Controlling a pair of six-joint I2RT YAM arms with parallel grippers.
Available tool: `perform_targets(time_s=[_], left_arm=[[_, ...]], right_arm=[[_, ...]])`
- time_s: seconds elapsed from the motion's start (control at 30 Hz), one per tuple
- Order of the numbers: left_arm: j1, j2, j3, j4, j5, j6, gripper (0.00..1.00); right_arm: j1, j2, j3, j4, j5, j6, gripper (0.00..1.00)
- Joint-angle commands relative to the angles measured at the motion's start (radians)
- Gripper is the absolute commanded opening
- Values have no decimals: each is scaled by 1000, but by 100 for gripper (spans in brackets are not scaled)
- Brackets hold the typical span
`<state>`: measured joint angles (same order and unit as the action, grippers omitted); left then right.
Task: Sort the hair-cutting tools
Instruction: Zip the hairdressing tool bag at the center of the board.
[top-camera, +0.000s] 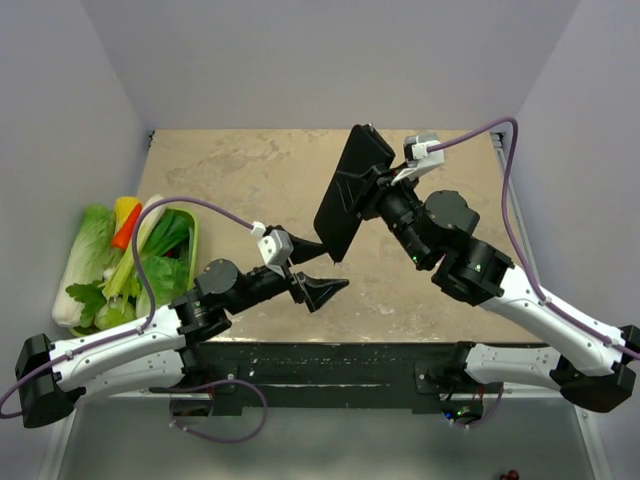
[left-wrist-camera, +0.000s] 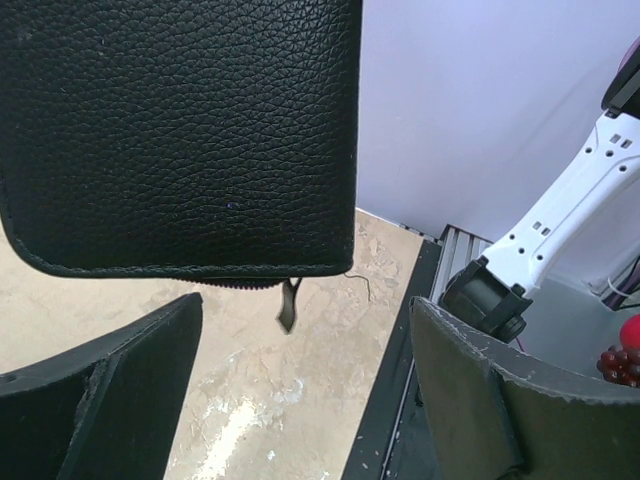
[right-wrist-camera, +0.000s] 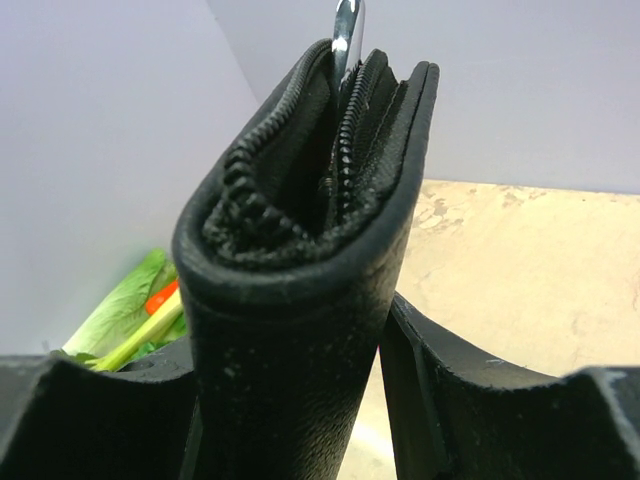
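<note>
While right gripper (right-wrist-camera: 285, 400) clamps the black case (top-camera: 350, 200), silver metal tip (right-wrist-camera: 347, 30) poking out, left gripper (top-camera: 335, 266) wide

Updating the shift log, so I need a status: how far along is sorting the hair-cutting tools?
Done: a metal tool is in the case; no scissors or combs are laid out on the table. In hand: the right gripper holds the black case up off the table, and the open left gripper sits just under its zipper pull. Left: probably zip the open case shut.
</note>
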<state>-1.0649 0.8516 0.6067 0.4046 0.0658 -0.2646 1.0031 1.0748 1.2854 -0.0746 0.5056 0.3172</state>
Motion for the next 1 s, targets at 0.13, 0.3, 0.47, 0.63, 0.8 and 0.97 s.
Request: perform_targets(time_s=[0.13,0.3,0.47,0.63,0.8,0.97], left_arm=[[2,23,24,77,-6,45,79],[2,40,28,97,-4,50,67],[2,41,27,122,-3,50,38],[2,30,11,146,-9,41,11],[2,15,-7,174,-6,31,0],[2,-9,-19,169,-47,30,0]], right_arm=[[5,-13,34,118,-38,42,0],[6,-12,40,113,-53,45,0],[6,-26,28,114,-58,42,0],[8,-44,12,114,-47,39,0],[8,-58,0,116,-45,39,0],[8,-90,-15,93,-50,45,0]])
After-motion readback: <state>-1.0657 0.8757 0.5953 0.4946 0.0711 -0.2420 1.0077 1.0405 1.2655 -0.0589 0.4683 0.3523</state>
